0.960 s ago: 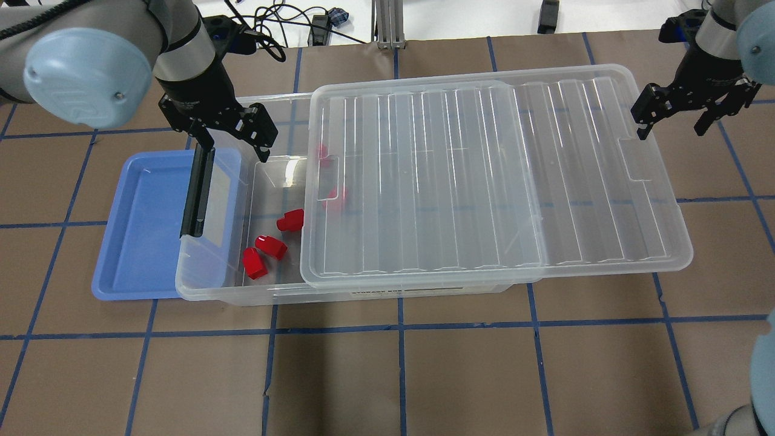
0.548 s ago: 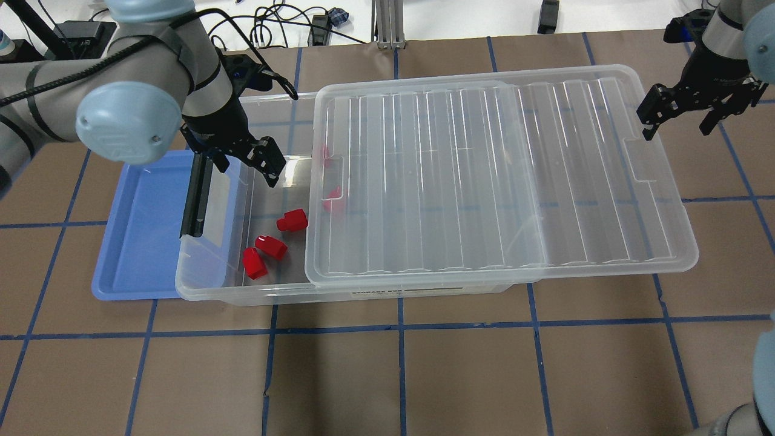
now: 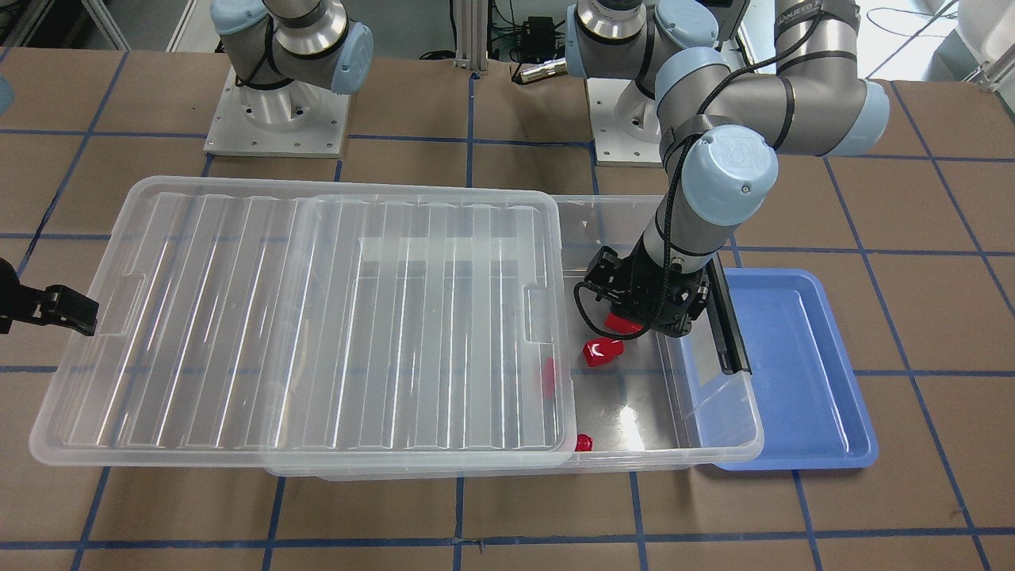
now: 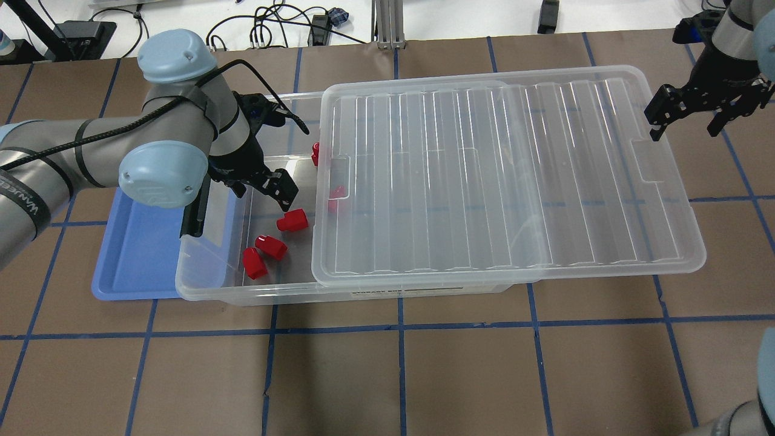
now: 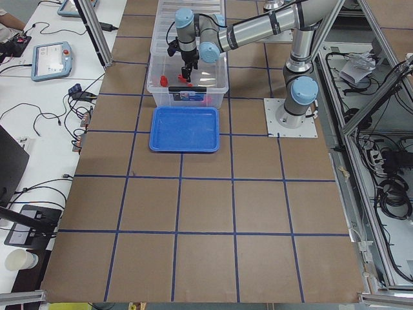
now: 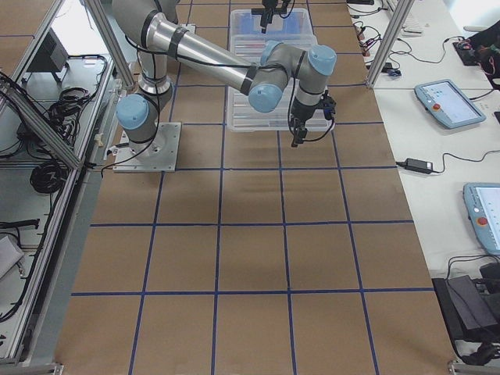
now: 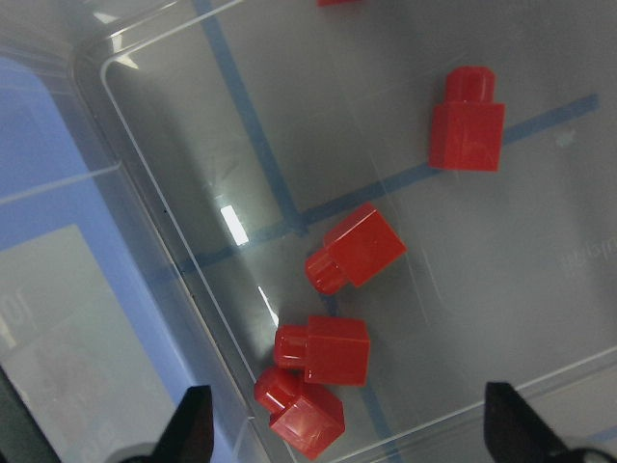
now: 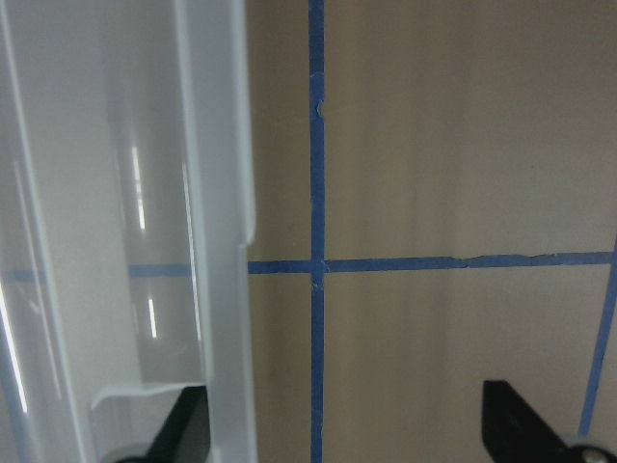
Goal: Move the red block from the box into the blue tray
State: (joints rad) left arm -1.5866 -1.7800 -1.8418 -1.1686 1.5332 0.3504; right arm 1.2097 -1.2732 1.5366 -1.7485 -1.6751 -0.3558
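Note:
The clear box has its ribbed lid slid to the right, so its left end is uncovered. Three red blocks lie on the bare floor there, and two more sit at the lid's edge. My left gripper is open and empty, over the uncovered end, still well above the blocks; its wrist view shows several blocks below the fingertips. The blue tray lies beside the box's left end. My right gripper is open by the lid's far right edge.
The box's black latch handle stands between the left gripper and the tray. The lid overhangs the box to the right. The right wrist view shows the lid's rim over brown table with blue tape lines.
My left gripper has come down and forward from over the tray's rim to above the box's uncovered end, toward the red blocks. The lid has shifted a little to the right, and the right gripper with it.

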